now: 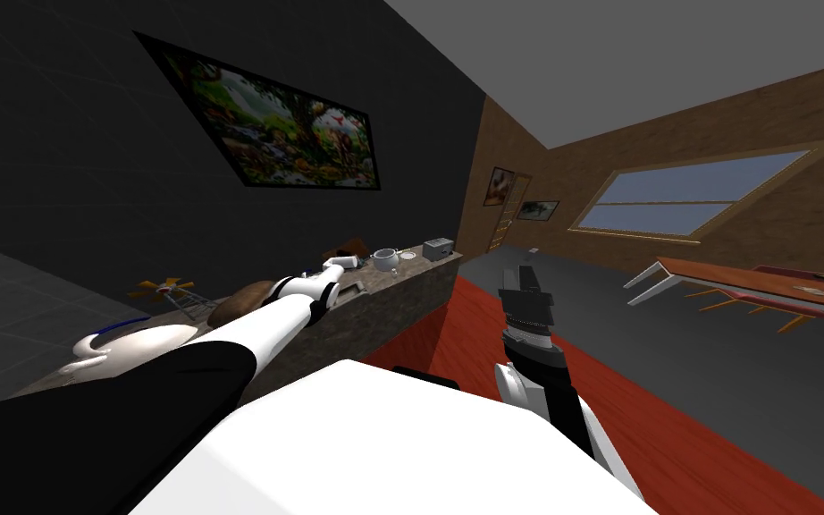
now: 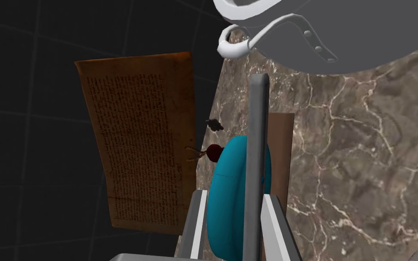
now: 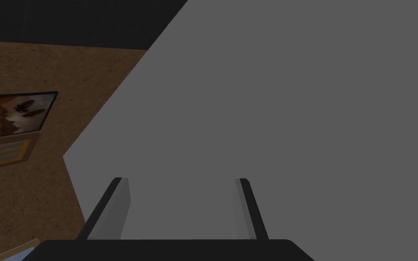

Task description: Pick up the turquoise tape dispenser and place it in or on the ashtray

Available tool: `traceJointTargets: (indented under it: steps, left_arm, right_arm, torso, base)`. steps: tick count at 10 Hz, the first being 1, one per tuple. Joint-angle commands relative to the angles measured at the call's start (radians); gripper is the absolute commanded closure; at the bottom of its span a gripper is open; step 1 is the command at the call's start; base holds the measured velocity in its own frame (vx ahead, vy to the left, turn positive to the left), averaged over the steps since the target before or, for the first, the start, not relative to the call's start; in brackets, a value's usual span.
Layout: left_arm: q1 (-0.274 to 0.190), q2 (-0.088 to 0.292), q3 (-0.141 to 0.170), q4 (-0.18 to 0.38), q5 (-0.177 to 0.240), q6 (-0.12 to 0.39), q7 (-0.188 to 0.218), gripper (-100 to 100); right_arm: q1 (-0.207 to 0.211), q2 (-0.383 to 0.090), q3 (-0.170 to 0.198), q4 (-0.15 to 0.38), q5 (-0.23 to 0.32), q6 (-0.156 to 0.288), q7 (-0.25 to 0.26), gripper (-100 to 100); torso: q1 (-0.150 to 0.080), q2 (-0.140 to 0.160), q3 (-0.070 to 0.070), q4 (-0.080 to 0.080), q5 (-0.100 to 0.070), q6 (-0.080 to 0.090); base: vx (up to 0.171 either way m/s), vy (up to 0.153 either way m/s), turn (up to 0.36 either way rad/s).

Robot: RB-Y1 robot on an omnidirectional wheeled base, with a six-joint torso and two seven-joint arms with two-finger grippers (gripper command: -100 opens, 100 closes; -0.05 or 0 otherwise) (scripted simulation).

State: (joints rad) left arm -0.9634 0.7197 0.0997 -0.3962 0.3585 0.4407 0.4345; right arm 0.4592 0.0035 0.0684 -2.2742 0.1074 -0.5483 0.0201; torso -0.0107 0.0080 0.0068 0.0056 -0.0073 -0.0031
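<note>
The turquoise tape dispenser sits between the fingers of my left gripper, which press its sides; a grey upright bar runs along it. It is over the brown marble counter. Just beyond it is a grey vessel with a white rim and handle; I cannot tell whether this is the ashtray. In the head view my left gripper reaches over the counter near a white pot and a small white dish. My right gripper is held up, open and empty, off the counter.
A brown written sheet leans on the dark wall beside the dispenser. Along the counter are a grey toaster, a brown lump and a large white object. A wooden table stands at the right across the red floor.
</note>
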Motion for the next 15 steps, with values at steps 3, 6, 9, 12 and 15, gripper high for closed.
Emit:
traceJointTargets:
  steps: [3,6,9,12,15]
  left_arm:
    - [0.006,-0.001,0.004,0.018,-0.002,-0.063,-0.029,100]
    - [0.028,-0.005,0.01,0.024,-0.005,-0.124,-0.06,100]
    - [0.068,-0.019,0.019,0.032,-0.011,-0.21,-0.108,100]
    - [0.098,-0.031,0.024,0.037,-0.015,-0.262,-0.138,100]
    - [0.141,-0.049,0.032,0.045,-0.021,-0.334,-0.18,100]
  right_arm:
    - [0.0,0.0,0.0,0.0,0.0,0.0,0.0,0]
    - [0.0,0.0,0.0,0.0,0.0,0.0,0.0,0]
    - [0.0,0.0,0.0,0.0,0.0,0.0,0.0,0]
    - [0.0,0.0,0.0,0.0,0.0,0.0,0.0,0]
    - [0.0,0.0,0.0,0.0,0.0,0.0,0.0,0]
  torso:
    - [0.002,-0.001,-0.001,0.0,0.0,0.002]
    - [0.002,-0.001,0.0,0.0,0.0,0.001]
    - [0.002,0.0,0.0,0.0,0.0,0.0]
    - [0.002,0.0,0.0,0.001,-0.001,0.001]
    - [0.002,0.001,0.001,0.001,-0.001,0.0]
  base:
    - [-0.01,-0.039,0.029]
    - [-0.016,-0.051,0.079]
    - [-0.024,-0.057,0.129]
    - [-0.021,-0.032,0.073]
    - [-0.027,-0.038,0.131]
